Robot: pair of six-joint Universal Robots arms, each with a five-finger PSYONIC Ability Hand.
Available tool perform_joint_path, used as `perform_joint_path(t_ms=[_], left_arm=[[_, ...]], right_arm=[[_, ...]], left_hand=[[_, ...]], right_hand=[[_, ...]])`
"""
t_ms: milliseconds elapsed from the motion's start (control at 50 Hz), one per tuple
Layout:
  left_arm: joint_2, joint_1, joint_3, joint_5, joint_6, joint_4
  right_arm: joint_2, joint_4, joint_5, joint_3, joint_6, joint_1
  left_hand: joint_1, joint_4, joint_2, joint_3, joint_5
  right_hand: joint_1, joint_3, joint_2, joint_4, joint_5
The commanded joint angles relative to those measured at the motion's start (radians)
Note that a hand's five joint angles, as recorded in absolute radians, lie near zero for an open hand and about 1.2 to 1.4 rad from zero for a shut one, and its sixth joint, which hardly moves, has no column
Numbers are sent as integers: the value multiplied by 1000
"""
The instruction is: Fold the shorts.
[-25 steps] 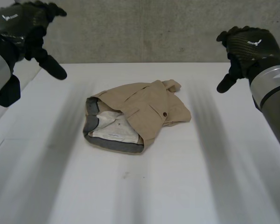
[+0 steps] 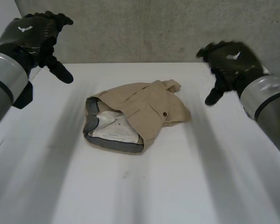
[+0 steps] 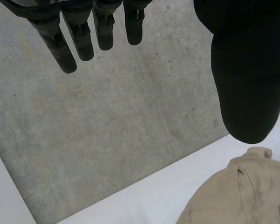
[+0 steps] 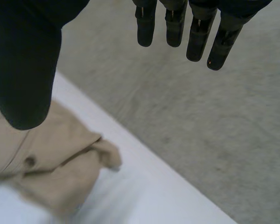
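Beige shorts (image 2: 137,116) lie bunched in the middle of the white table (image 2: 186,186), with the grey waistband and pale lining turned toward the robot's left. The left hand (image 2: 35,35) and right hand (image 2: 228,60) hover on either side, well apart from the cloth. Their fingers are straight and spread, holding nothing.

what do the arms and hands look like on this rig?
The left hand and right hand are black with carbon-weave backs, each bearing a small white logo. The fingers are slim segmented rods; the thumb is thick and smooth. The left arm and right arm are silver-grey cylinders.
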Motion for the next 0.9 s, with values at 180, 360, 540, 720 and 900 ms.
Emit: perform_joint_path(t_ms=[180, 360, 540, 720, 900], left_arm=[[-463, 54, 60, 94, 11, 333], [-702, 57, 211, 139, 246, 368], [-868, 57, 338, 139, 327, 428], [-889, 22, 378, 129, 321, 465], [-669, -223, 220, 37, 231, 442]], right_arm=[[90, -34, -86, 238, -211, -11], [83, -210, -87, 409, -214, -15], [86, -238, -84, 455, -220, -18], [78, -252, -75, 450, -225, -52], [-32, -260, -48, 423, -202, -239]], left_hand=[[151, 138, 137, 130, 123], [236, 223, 222, 215, 208], [397, 384, 382, 376, 369], [1208, 1195, 1193, 1187, 1180], [1208, 1195, 1193, 1187, 1180]], right_hand=[[-29, -43, -46, -59, -57], [-29, -43, -46, -59, -57], [-29, -43, -46, -59, -57], [-29, -43, -46, -59, -57], [-29, -43, -46, -59, -57]])
